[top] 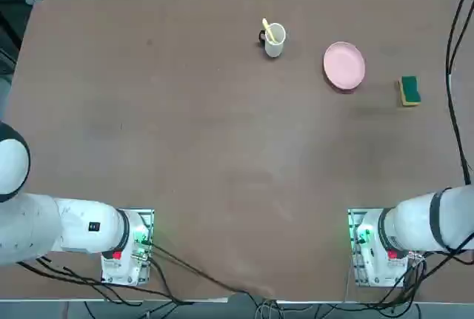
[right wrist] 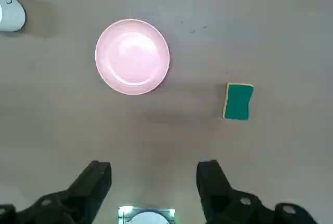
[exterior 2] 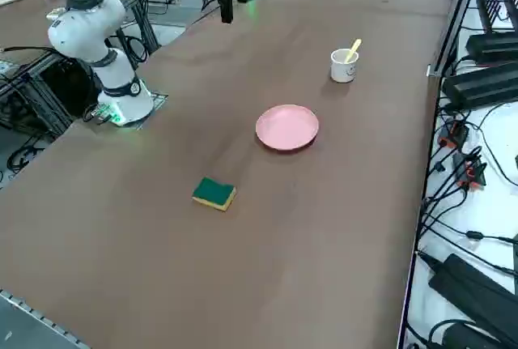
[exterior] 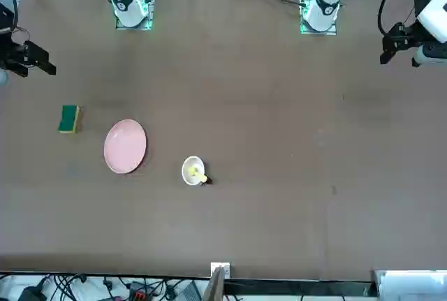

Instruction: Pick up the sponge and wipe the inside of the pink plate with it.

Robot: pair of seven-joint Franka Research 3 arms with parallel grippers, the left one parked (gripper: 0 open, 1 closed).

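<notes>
The sponge (top: 409,90) (exterior 2: 214,193), dark green on top with a yellow layer, lies flat on the brown table near its right edge. The round pale pink plate (top: 344,65) (exterior 2: 287,126) sits a short way to its left with nothing on it. My right gripper (right wrist: 154,171) hangs high above the table, on the robot's side of both, open and with nothing between its fingers. The wrist view looks down past the fingers onto the plate (right wrist: 132,56) and the sponge (right wrist: 238,101). In the front view the gripper (exterior: 35,65) is at the table's edge, beyond the sponge (exterior: 68,119).
A white mug (top: 274,39) with a yellow utensil in it stands left of the plate, towards the far edge. Cables and black boxes (exterior 2: 486,82) line the floor beyond the table's far edge. The right arm's base (top: 374,249) is at the near edge.
</notes>
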